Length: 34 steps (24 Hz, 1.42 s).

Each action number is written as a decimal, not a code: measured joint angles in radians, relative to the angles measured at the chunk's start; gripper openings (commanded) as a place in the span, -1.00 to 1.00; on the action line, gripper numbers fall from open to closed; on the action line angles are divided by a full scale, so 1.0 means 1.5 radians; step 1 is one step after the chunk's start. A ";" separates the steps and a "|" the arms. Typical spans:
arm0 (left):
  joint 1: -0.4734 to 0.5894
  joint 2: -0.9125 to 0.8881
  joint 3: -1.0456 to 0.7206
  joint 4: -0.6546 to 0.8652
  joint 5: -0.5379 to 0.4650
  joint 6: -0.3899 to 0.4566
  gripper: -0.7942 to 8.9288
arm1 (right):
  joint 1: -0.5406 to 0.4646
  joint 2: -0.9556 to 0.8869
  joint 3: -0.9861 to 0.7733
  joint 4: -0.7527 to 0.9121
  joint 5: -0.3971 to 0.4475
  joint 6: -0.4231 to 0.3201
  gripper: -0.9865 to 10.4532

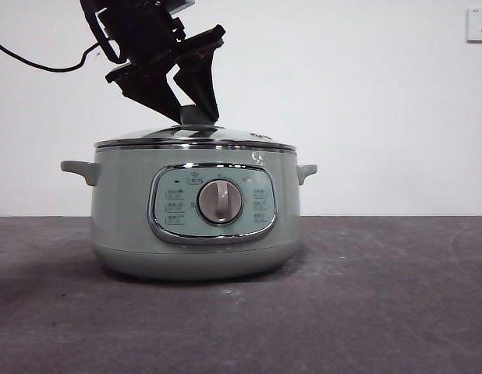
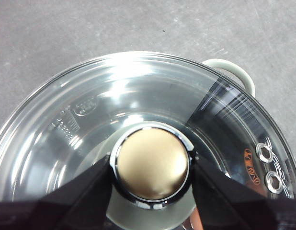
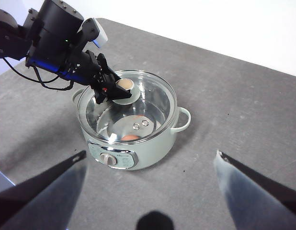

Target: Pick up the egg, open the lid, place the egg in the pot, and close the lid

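The small reddish-brown egg (image 3: 130,137) lay inside the squat sage-green electric pot (image 1: 196,210), visible through the clear glass lid (image 3: 138,103) with its chrome rim — so the placing looked done. The lid sat on the pot, and the left end effector (image 2: 150,165) gripped its round tan-topped knob (image 2: 152,163) from both sides; only letting go seemed left. The right end effector (image 3: 150,160) hung spread open, well above the dark grey table (image 1: 381,296).
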 measured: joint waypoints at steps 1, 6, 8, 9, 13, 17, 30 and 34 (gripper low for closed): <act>0.000 0.001 0.000 0.000 0.000 0.000 -0.85 | 0.000 0.000 0.000 0.000 0.000 0.000 -0.05; 0.000 0.008 0.005 0.000 0.001 0.000 -0.82 | 0.000 0.000 0.000 0.000 0.000 0.000 -0.05; 0.000 0.008 0.007 -0.004 0.001 -0.001 -0.64 | 0.000 0.000 0.000 0.000 0.000 0.000 -0.06; 0.000 0.008 0.007 -0.005 0.001 -0.001 -0.44 | 0.000 0.000 0.000 0.000 0.000 0.000 -0.05; 0.000 0.008 0.007 -0.005 0.001 -0.006 0.21 | 0.000 0.000 0.000 -0.001 0.000 0.000 -0.05; 0.000 0.010 0.008 -0.010 0.000 -0.008 0.21 | 0.000 0.001 0.000 -0.019 -0.003 0.000 -0.05; 0.000 -0.094 0.007 -0.083 -0.002 -0.010 0.21 | 0.000 0.004 0.000 -0.090 -0.021 0.003 -0.06; 0.000 -0.199 0.007 -0.215 0.041 -0.010 0.20 | 0.000 0.018 0.000 -0.125 -0.099 0.007 -0.06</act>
